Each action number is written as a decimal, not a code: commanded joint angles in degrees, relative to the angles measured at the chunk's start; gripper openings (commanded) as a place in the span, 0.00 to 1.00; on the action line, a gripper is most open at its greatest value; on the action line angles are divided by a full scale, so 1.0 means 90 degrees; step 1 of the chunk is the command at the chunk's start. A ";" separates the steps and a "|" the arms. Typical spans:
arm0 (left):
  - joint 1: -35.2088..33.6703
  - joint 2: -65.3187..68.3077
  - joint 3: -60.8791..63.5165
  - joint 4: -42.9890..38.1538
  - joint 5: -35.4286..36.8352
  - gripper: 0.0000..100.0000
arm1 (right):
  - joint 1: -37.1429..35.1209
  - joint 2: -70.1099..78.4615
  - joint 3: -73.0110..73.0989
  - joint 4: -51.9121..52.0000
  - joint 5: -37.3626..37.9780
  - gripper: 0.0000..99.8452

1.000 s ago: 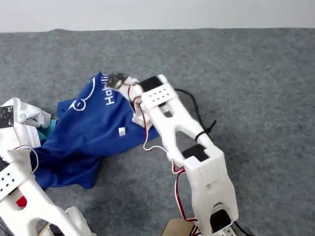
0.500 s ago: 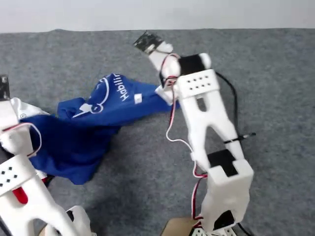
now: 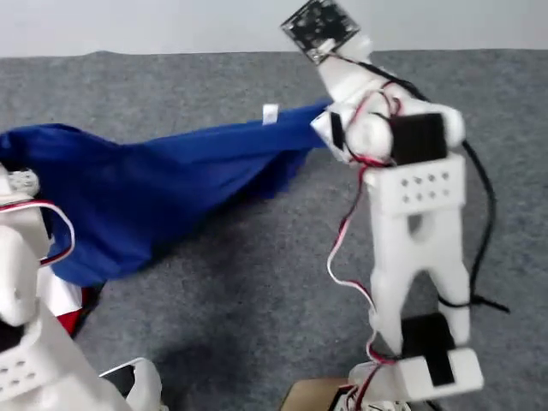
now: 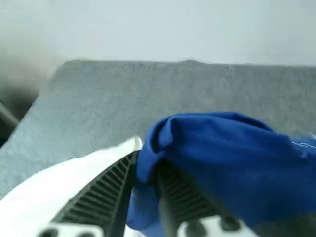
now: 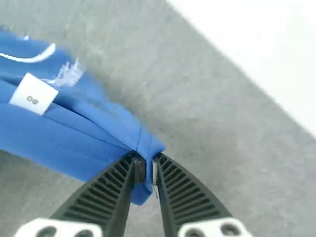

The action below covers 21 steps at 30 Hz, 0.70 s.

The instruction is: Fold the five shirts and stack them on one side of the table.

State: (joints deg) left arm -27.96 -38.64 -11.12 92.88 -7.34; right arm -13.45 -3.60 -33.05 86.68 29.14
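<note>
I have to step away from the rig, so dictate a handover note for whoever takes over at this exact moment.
Left gripper: shut on one end of the blue shirt.
Right gripper: shut on the opposite end, near the label.
The shirt hangs stretched between them over the grey table.
Done: shirt lifted and spread.
Left: lay it flat, fold it, stack it at one side, then the other shirts.

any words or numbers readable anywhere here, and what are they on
Right wrist view, tag on the blue shirt: two small characters, too unclear to read for sure.
Right wrist view, white print on the shirt: blurred, unreadable.
High view, tag on the shirt: too small to read.
No other text can be made out.
</note>
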 commanded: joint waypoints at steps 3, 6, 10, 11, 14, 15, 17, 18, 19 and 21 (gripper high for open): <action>0.0029 -0.0117 -0.0357 0.0029 0.0049 0.00 | 0.0298 -0.0982 -0.0313 -0.0396 -0.0049 0.01; 0.0039 -0.0391 -0.0425 -0.0020 0.0049 0.00 | 0.0269 -0.1314 -0.0313 -0.0425 -0.0039 0.01; 0.0039 -0.0576 -0.0220 -0.0068 0.0039 0.00 | 0.0269 -0.1284 -0.0010 -0.0239 -0.0039 0.01; 0.0039 -0.0576 -0.0073 -0.0068 0.0039 0.00 | 0.0269 -0.1187 0.0205 -0.0220 -0.0039 0.01; 0.0039 -0.0576 0.0669 -0.0068 0.0029 0.00 | 0.0190 -0.0747 0.1045 -0.0190 -0.0039 0.01; 0.0039 -0.0576 0.0972 -0.0068 -0.0039 0.00 | 0.0103 -0.0571 0.1368 -0.0220 -0.0039 0.01; 0.0039 -0.0606 0.1675 -0.0068 -0.0381 0.00 | -0.0083 -0.0171 0.1905 -0.0259 -0.0039 0.01; 0.0039 -0.0606 0.2046 -0.0049 -0.0606 0.00 | -0.0220 0.0054 0.2139 -0.0317 -0.0039 0.01; 0.0039 -0.0606 0.2437 -0.0049 -0.0840 0.00 | -0.0347 0.0288 0.2315 -0.0396 -0.0039 0.01; 0.0029 -0.0606 0.3258 -0.0078 -0.1280 0.00 | -0.0562 0.0767 0.2549 -0.0532 -0.0049 0.01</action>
State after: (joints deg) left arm -27.87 -43.38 9.71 92.88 -13.93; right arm -16.00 -0.18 -11.87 83.87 28.97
